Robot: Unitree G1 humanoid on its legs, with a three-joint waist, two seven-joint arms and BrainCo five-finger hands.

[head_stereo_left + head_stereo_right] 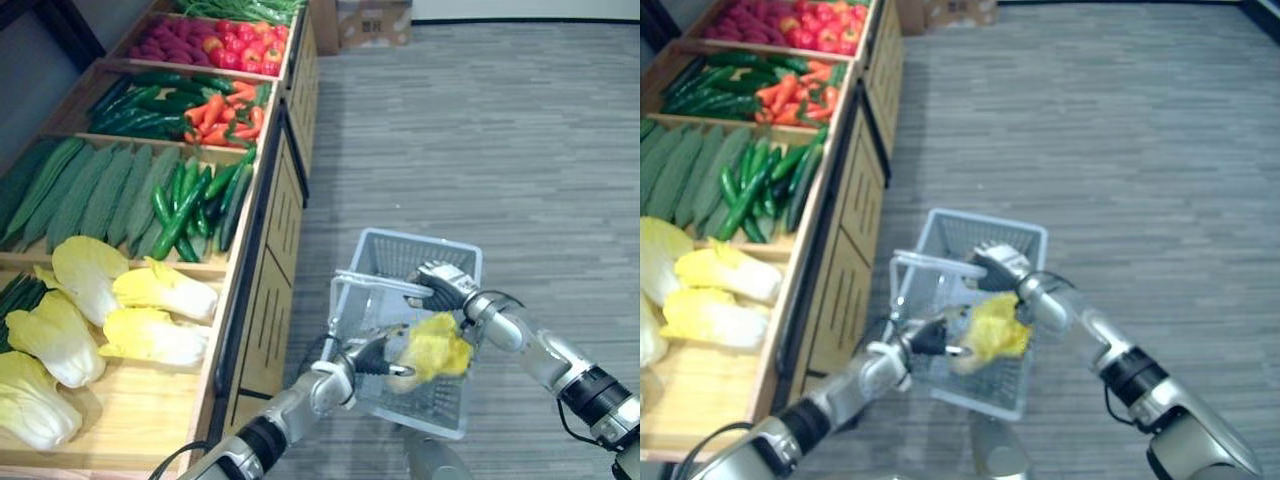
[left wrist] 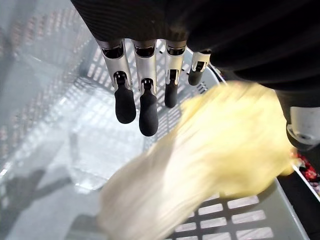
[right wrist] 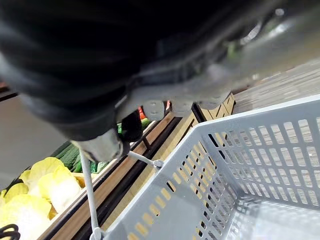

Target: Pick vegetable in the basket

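A pale grey plastic basket (image 1: 421, 243) hangs above the floor beside the vegetable stand. My right hand (image 1: 446, 285) is curled round its wire handle (image 3: 88, 186) from the far side. A yellow napa cabbage (image 1: 436, 348) is over the basket's near part, just inside its rim. My left hand (image 1: 367, 358) is right beside it, reaching in from the stand side. In the left wrist view the fingers (image 2: 143, 101) are straight and apart from the cabbage (image 2: 210, 165), with the basket's smooth floor (image 2: 50, 100) below.
The wooden stand (image 1: 262, 240) runs along the left, with compartments of more napa cabbages (image 1: 150, 300), green cucumbers (image 1: 190, 210), ridged gourds (image 1: 90, 190), carrots (image 1: 220, 112) and red fruit (image 1: 245, 45). A cardboard box (image 1: 375, 22) stands at the far end. Grey floor lies to the right.
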